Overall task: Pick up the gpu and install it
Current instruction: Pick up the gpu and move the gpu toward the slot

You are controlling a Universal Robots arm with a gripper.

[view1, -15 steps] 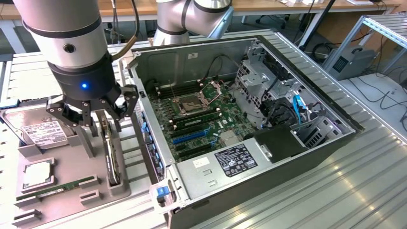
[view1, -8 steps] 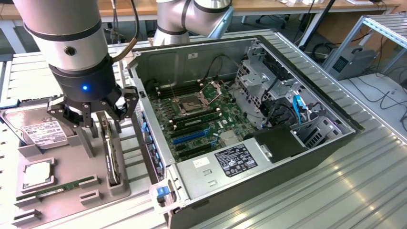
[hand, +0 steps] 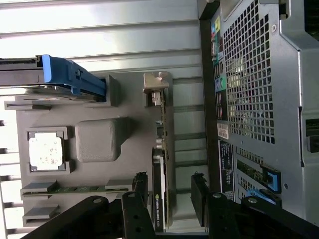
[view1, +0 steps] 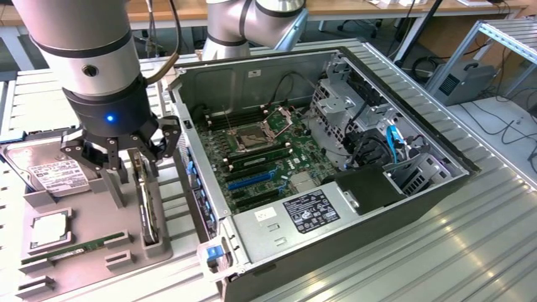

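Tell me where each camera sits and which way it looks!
Exterior view: sits high up, off the arm, looking down into the open computer case and the grey parts tray beside it; the arm and its tool show.
Wrist view: rides on the wrist, looking past the open tool at the gpu standing on edge in the tray, with the case's rear grille alongside; the tool's black fingers show.
Both views share: tool, gpu, tray, case.
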